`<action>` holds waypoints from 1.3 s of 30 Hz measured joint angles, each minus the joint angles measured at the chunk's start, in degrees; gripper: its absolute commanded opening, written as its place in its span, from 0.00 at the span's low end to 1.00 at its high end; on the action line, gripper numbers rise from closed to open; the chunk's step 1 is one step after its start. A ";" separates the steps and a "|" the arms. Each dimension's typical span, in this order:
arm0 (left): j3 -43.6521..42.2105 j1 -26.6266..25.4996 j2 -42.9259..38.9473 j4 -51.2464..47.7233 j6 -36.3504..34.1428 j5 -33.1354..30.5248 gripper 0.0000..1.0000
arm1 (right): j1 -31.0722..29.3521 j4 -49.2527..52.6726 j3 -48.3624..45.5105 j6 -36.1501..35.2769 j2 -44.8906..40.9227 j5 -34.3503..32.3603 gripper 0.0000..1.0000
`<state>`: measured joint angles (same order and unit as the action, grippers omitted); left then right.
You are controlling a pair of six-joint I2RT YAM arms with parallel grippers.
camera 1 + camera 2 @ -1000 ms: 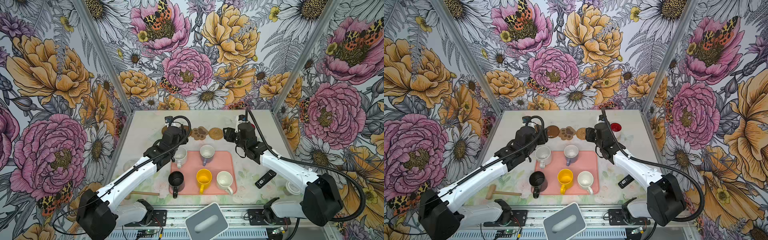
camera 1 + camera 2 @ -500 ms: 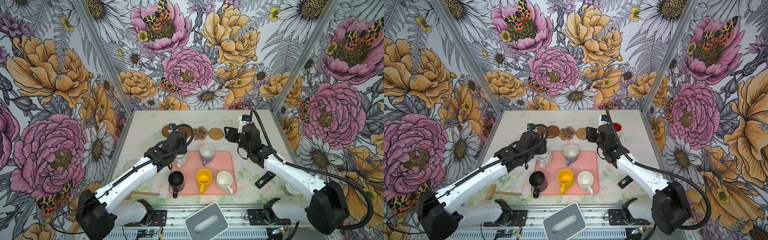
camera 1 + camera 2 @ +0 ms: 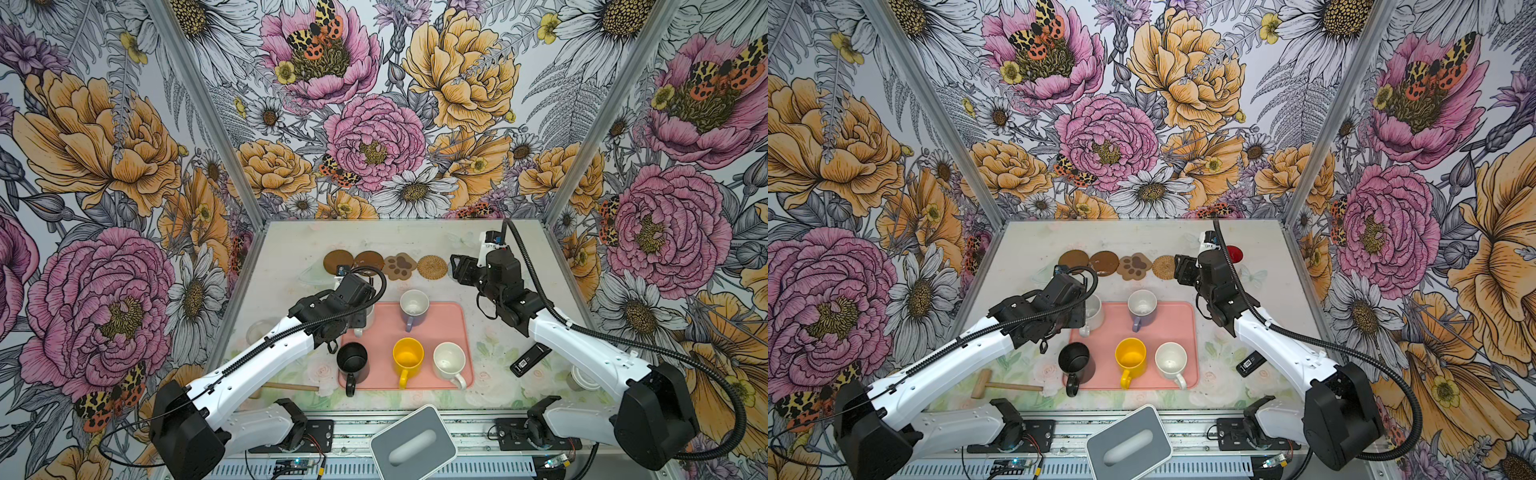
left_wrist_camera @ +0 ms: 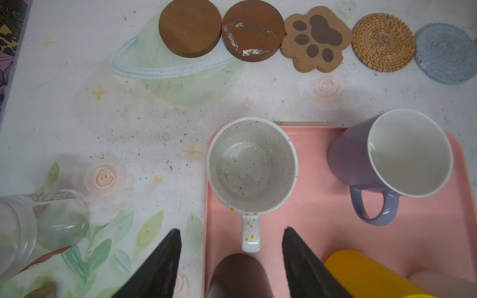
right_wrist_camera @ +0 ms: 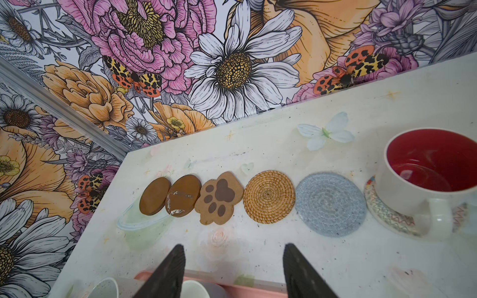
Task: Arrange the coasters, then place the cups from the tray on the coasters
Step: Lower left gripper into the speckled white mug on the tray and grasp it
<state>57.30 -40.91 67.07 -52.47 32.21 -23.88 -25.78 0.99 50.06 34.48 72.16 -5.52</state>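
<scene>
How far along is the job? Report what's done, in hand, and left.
Done: six coasters lined up; red-lined cup on the lacy coaster. In hand: left end effector, open, poised at the handle of the speckled cup. Left: five cups on the tray; right end effector open, empty.

You're in a robot lab booth: flower-printed panels (image 3: 374, 124) on aluminium posts (image 3: 205, 104), arm bases (image 3: 266, 424) bolted to a metal rail (image 3: 353, 440).

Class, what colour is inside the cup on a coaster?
Red; cup clearest in right wrist view.
</scene>
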 measured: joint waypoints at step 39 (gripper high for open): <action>-6.82 0.07 10.73 7.78 2.56 7.50 0.47 | 1.51 -1.29 -0.04 0.66 4.31 3.91 0.63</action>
<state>50.48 -40.84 77.80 -44.69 34.76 -16.38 -24.27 -0.30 50.02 35.14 76.47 -1.61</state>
